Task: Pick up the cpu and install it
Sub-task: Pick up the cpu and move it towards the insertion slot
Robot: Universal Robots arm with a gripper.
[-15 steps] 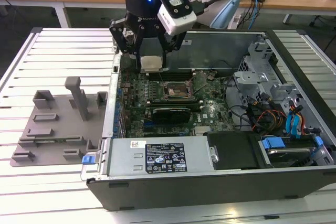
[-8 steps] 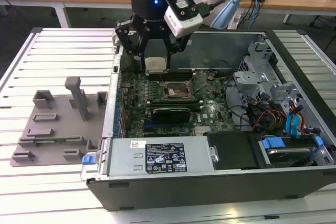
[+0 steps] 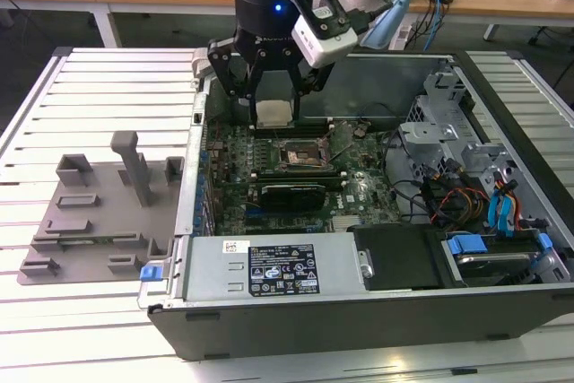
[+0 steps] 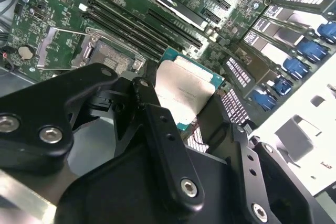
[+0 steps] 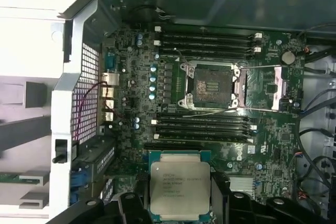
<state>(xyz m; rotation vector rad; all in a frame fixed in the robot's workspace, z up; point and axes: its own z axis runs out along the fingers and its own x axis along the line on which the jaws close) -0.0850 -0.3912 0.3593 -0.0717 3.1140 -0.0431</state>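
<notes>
The gripper is closed on the cpu and clamps it by two opposite edges, with the silvery top turned toward the first wrist camera. The chip hangs above the motherboard, inside the open computer case. It is near the socket but not over it, and the socket stands open. I judge the cpu to be light and stiff, yet delicate on its underside. The edges are the safe place to hold it, though the smooth metal may slip.
</notes>
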